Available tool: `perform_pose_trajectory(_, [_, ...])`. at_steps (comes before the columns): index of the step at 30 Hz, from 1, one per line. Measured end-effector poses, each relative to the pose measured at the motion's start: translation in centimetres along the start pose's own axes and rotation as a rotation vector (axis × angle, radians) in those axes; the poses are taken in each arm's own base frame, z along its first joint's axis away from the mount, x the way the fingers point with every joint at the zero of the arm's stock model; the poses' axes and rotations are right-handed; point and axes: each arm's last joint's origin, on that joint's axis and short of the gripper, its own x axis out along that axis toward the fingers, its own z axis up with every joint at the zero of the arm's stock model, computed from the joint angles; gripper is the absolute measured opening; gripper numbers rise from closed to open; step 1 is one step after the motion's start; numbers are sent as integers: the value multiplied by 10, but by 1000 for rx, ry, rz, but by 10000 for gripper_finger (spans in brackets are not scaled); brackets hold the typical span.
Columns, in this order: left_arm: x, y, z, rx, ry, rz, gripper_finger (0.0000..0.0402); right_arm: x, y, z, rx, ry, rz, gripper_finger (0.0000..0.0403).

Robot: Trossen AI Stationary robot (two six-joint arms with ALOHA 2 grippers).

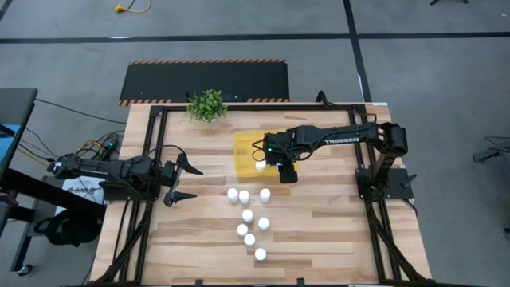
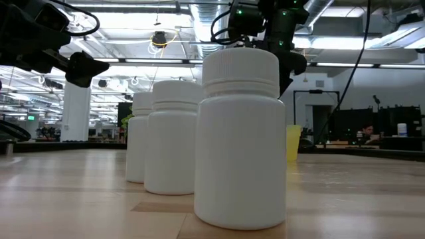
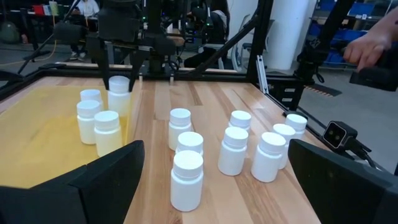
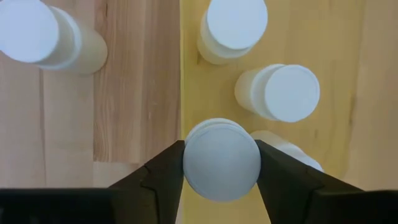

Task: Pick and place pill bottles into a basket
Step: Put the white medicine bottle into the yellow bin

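Note:
The basket is a shallow yellow tray (image 1: 245, 146) at the table's middle, toward the far side. Three white pill bottles (image 3: 88, 117) stand in it, and several more (image 1: 248, 215) stand upright on the wood nearer the front. My right gripper (image 4: 221, 158) points down over the tray's near edge, shut on one more pill bottle (image 3: 118, 93). That bottle is just inside the tray's wall (image 4: 181, 74). My left gripper (image 1: 179, 182) waits open at the table's left, level, with nothing between its fingers. My right gripper pinches the bottle's round cap (image 4: 189, 163) between its two fingers (image 4: 163, 177), one on each opposite side. The fingers come from above, pointing down. The bottle hangs upright below them; whether its base touches the tray's floor I cannot tell.
A small green potted plant (image 1: 207, 104) stands at the far edge, left of the tray. Dark frame rails (image 1: 151, 151) run along both sides of the table. Bare wood lies to the right of the loose bottles. A person's hand (image 3: 373, 40) shows beyond the table.

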Motion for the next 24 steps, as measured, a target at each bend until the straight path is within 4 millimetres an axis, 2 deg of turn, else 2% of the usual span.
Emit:
perform_pose_trajectory(4, [0, 0, 0, 5, 0, 0, 386, 0, 0, 0, -3, -1, 0, 170])
perform_pose_trajectory(12, [0, 0, 0, 6, 0, 0, 386, 17, 1, 4, -8, 28, 15, 169])
perform_pose_trajectory(16, [0, 0, 0, 0, 0, 1, 386, 17, 1, 5, -8, 16, 13, 177])
perform_pose_trajectory(24, [0, 0, 0, 0, 0, 1, 386, 17, 1, 4, -9, 20, 14, 166])
